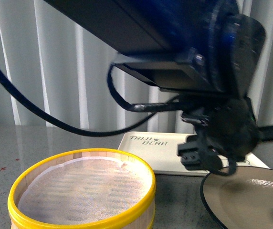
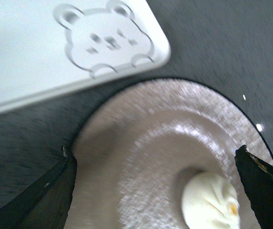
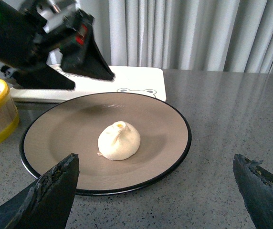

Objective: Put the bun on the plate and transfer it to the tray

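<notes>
The white pleated bun (image 3: 120, 140) lies near the middle of the plate (image 3: 55, 138), beige inside with a black rim. The plate stands on the grey table just in front of the cream tray (image 3: 136, 78) with the bear face. My left gripper (image 3: 93, 82) is open and empty, hovering above the plate's far edge by the tray. In the left wrist view the bun (image 2: 210, 200) sits on the plate (image 2: 151, 138) between the open gripper (image 2: 153, 152), nearer one finger. My right gripper (image 3: 154, 160) is open and empty, low at the plate's near rim.
A yellow-rimmed wooden steamer basket (image 1: 79, 191) with a white liner stands left of the plate (image 1: 241, 195). My left arm (image 1: 174, 43) and its cable fill the upper front view. The tray (image 1: 146, 143) lies behind, and curtains hang at the back.
</notes>
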`<state>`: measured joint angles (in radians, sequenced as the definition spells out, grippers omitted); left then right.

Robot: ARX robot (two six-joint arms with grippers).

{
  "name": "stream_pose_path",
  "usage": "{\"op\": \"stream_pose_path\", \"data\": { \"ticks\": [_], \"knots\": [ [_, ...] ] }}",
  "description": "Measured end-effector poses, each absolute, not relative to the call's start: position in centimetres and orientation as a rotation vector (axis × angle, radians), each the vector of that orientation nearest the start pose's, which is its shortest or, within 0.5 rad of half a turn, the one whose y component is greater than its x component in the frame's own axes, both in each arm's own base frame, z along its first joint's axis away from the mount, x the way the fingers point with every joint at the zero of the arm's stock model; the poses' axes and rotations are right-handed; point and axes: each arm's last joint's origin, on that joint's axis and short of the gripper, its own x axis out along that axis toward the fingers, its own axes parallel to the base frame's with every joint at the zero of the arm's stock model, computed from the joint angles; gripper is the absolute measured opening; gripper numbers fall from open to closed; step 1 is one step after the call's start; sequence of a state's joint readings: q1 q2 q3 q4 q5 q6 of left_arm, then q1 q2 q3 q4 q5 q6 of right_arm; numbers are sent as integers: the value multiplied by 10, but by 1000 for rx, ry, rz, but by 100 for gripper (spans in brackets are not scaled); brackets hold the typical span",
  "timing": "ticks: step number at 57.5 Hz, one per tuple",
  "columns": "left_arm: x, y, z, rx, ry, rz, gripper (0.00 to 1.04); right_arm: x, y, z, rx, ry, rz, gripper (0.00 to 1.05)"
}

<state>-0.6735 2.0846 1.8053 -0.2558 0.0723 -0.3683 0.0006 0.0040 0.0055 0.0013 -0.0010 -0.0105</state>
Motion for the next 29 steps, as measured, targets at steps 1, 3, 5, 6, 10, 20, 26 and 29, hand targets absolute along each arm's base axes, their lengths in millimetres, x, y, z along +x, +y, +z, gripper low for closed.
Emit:
{"op": "stream_pose_path", "data": {
  "ticks": [1, 3, 5, 6, 10, 20, 26, 29],
  "knots": [
    [380, -300, 276, -189, 637, -605, 98, 98, 0, 165, -10, -3, 2, 96],
    [385, -287, 283, -221, 599, -559, 98, 98, 0, 165, -10, -3, 2, 96],
    [393, -267, 293, -268, 536, -497, 98, 98, 0, 165, -10, -3, 2, 96],
    [395, -262, 296, -285, 522, -479, 98, 98, 0, 165, -10, -3, 2, 96],
    [406, -220, 311, -353, 456, -323, 98, 98, 0, 165, -10, -3, 2, 96],
    [415, -139, 323, -387, 398, -22, 98, 98, 0, 165, -10, -3, 1, 96],
    [416, -133, 321, -390, 402, -7, 98, 98, 0, 165, -10, -3, 3, 96],
    [413, -136, 317, -342, 352, -4, 94, 98, 0, 165, -10, -3, 2, 96]
  ]
}}
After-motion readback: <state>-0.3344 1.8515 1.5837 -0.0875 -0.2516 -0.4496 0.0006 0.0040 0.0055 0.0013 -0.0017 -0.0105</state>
